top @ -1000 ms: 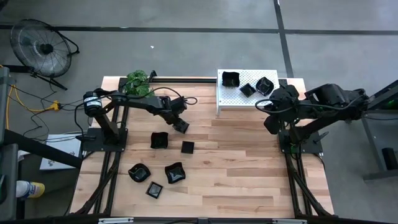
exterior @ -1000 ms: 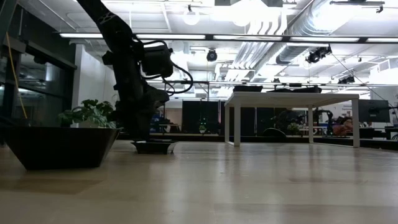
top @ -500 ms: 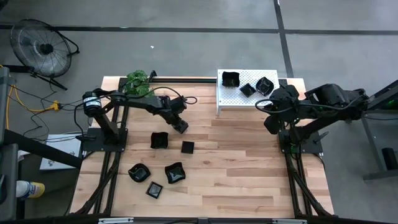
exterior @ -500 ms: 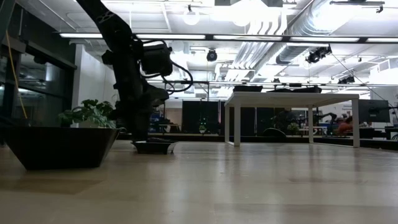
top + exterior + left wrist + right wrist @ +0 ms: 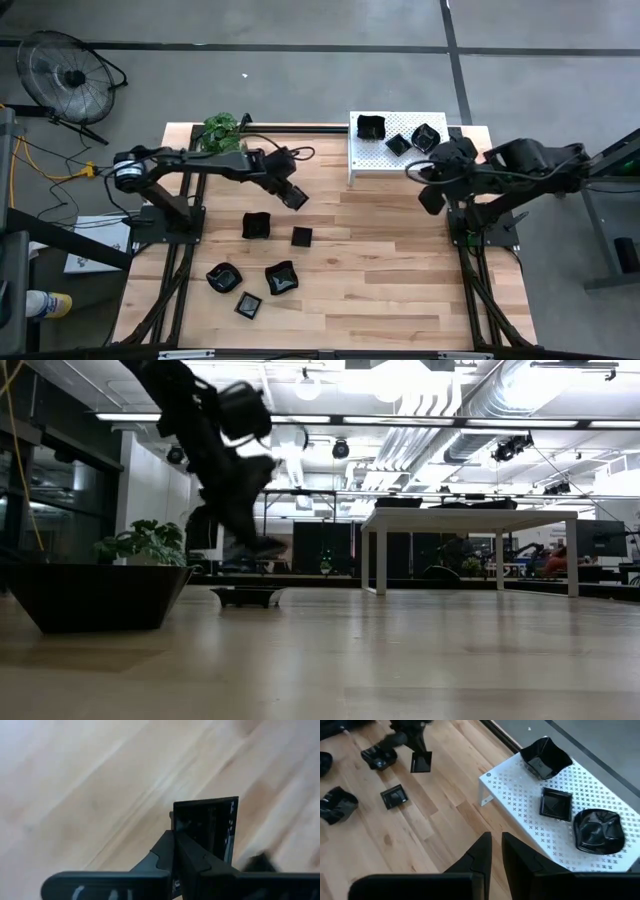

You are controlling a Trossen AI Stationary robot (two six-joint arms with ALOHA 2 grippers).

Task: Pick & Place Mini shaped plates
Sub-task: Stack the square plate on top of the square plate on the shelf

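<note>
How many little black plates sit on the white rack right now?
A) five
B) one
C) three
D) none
C: the white rack holds three plates, one near its back corner, a small square one and a wavy one.

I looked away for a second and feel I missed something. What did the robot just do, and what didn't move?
The left hand closed on a small square black plate that had been lying on the table and lifted it; the plate now hangs clear above the wood. The right hand shifted only slightly beside the white rack. The three plates on the rack and the five others on the table stayed put.
</note>
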